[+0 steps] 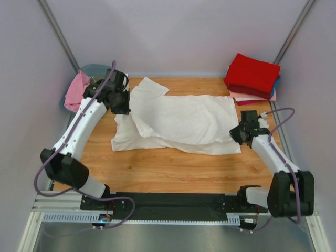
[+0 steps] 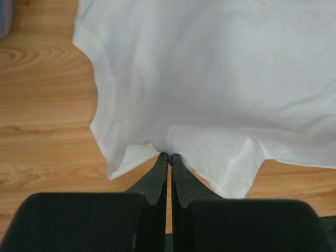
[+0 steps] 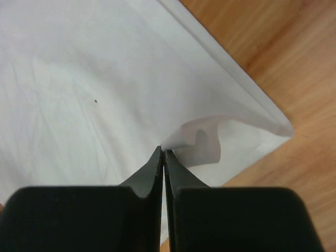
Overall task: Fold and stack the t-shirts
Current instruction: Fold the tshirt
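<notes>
A large white t-shirt (image 1: 178, 123) lies partly folded across the middle of the wooden table (image 1: 157, 168). My left gripper (image 1: 122, 105) is at its left edge, and the left wrist view shows that gripper (image 2: 169, 156) shut on the hem of the white cloth (image 2: 220, 68). My right gripper (image 1: 236, 134) is at the shirt's right edge. In the right wrist view it (image 3: 163, 150) pinches a small raised fold of the white fabric (image 3: 79, 79) near a corner. A folded stack with a red t-shirt (image 1: 252, 73) on top sits at the back right. A pink t-shirt (image 1: 76, 90) hangs at the back left.
Blue and pale peach folded layers (image 1: 273, 90) show under the red shirt. A grey-green tub (image 1: 97, 69) stands behind the pink shirt at the back left corner. Grey walls close in the table on three sides. Bare wood shows along the front.
</notes>
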`<state>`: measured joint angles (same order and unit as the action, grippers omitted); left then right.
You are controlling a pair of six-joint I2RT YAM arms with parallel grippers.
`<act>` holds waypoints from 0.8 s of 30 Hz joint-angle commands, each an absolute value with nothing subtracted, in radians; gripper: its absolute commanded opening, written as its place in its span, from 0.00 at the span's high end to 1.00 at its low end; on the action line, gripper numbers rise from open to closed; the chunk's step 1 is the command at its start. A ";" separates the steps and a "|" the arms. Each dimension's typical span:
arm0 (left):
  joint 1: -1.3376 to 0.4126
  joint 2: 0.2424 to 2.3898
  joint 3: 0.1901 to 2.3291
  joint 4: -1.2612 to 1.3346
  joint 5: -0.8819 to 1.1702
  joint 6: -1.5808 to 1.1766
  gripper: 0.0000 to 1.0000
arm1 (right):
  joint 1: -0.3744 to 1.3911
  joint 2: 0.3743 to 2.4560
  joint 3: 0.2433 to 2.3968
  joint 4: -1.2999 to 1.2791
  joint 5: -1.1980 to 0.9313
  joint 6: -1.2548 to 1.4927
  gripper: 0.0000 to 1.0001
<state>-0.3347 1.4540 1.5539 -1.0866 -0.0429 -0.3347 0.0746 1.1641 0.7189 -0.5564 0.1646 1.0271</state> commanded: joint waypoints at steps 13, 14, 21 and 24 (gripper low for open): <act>-0.259 1.969 1.920 -1.094 0.009 -0.209 1.00 | -0.081 1.618 0.950 -0.350 -0.060 0.830 0.50; -0.259 2.002 1.948 -1.138 0.002 -0.207 0.98 | -0.083 1.614 0.951 -0.356 -0.048 0.818 0.50; -0.258 1.901 1.896 -1.066 -0.216 -0.229 0.82 | -0.083 1.465 0.917 -0.388 0.097 0.766 0.50; -0.249 1.975 1.985 -1.100 -0.222 -0.203 0.53 | -0.081 1.428 0.911 -0.400 0.118 0.759 0.51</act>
